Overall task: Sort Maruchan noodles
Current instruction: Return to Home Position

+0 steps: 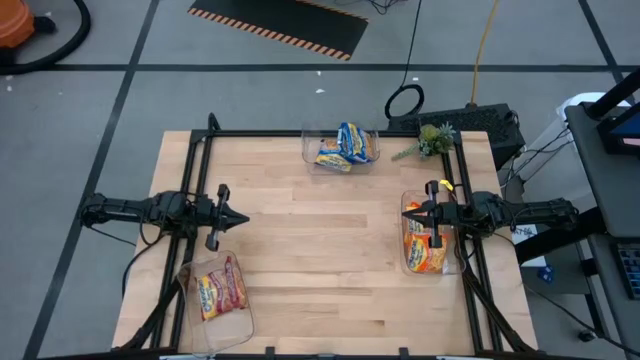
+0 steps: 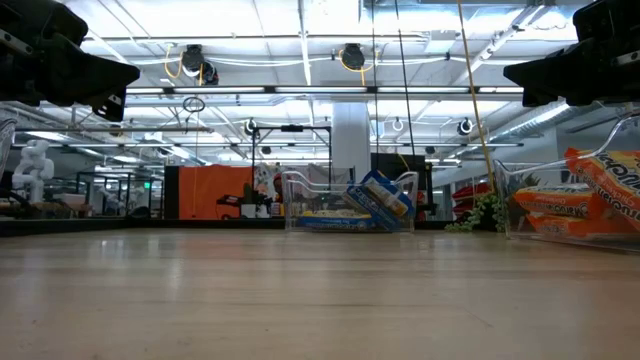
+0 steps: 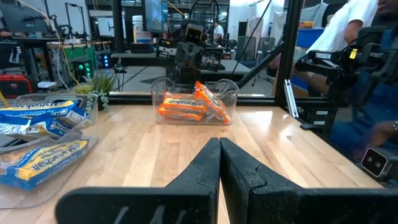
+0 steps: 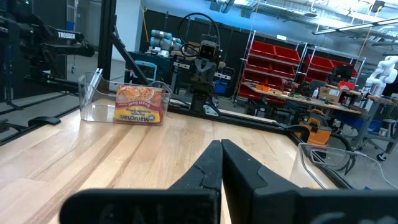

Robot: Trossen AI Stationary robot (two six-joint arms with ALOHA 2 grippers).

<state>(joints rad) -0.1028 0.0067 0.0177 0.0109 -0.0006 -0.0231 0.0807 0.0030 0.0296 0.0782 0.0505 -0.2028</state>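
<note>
The Maruchan noodles lie in three clear bins. Blue-and-yellow packets point(image 1: 345, 146) fill the bin at the table's far edge, orange packets point(image 1: 422, 247) the bin at the right edge, and red-brown packets point(image 1: 220, 287) the bin at the near left. My left gripper point(image 1: 243, 218) hovers shut at the left edge, pointing level toward the right. My right gripper point(image 1: 407, 214) hovers shut above the orange bin, pointing level toward the left. Neither touches anything.
A small green plant point(image 1: 430, 141) sits at the far right corner. A black frame point(image 1: 300, 133) runs along the table's edges. The bare wooden middle of the table point(image 1: 320, 240) lies between the bins. People show beyond the table in the left wrist view.
</note>
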